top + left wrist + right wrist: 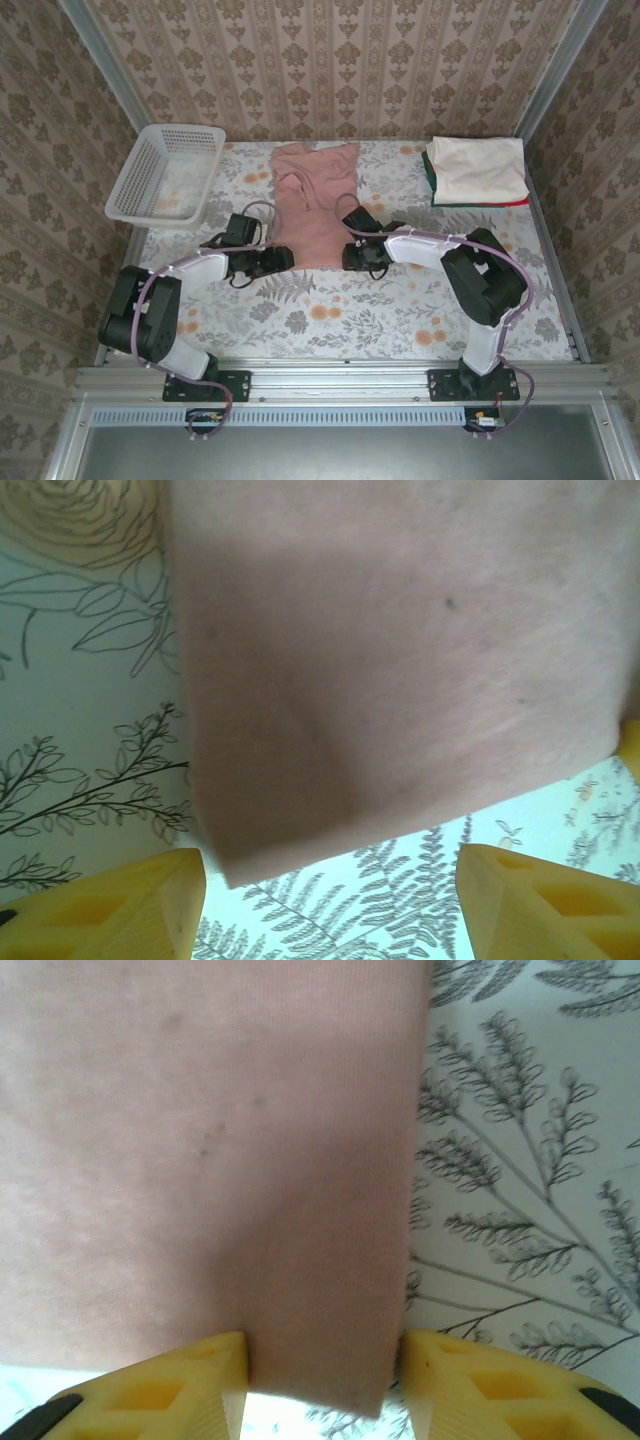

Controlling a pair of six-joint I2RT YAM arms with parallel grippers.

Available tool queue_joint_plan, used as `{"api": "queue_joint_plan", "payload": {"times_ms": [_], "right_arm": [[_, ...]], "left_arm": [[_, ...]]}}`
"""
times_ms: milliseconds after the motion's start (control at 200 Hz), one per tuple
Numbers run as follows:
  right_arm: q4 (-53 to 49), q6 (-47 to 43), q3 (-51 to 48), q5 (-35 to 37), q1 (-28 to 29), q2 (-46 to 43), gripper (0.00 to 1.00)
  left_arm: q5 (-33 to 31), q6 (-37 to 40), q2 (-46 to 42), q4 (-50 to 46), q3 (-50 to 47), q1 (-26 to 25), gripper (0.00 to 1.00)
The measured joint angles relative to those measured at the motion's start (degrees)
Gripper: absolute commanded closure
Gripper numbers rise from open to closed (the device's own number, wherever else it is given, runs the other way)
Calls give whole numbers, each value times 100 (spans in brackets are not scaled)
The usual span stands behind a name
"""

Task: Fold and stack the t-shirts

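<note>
Hovering with left and right pincers (325,1380) part-open, both empty, at near hem corners of dusty-pink tee (315,195) laid flat mid-counter (330,320), presumably ready for folding.

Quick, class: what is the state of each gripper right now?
Left gripper: open, pink t-shirt corner just ahead, not held.
Right gripper: open, straddling the pink t-shirt's hem.
</note>
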Motion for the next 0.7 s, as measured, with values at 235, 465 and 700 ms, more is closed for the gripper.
{"api": "queue_joint_plan", "payload": {"times_ms": [235,465,700], "right_arm": [[-35,7,72,20,-2,37,50],[-153,44,149,232,63,85,47],[-151,63,170,315,122,96,45]], "left_arm": [[-98,-85,184,120,-4,-4,39],[-310,-181,308,76,24,7,58],[-428,-208,446,-153,181,13,66]]}}
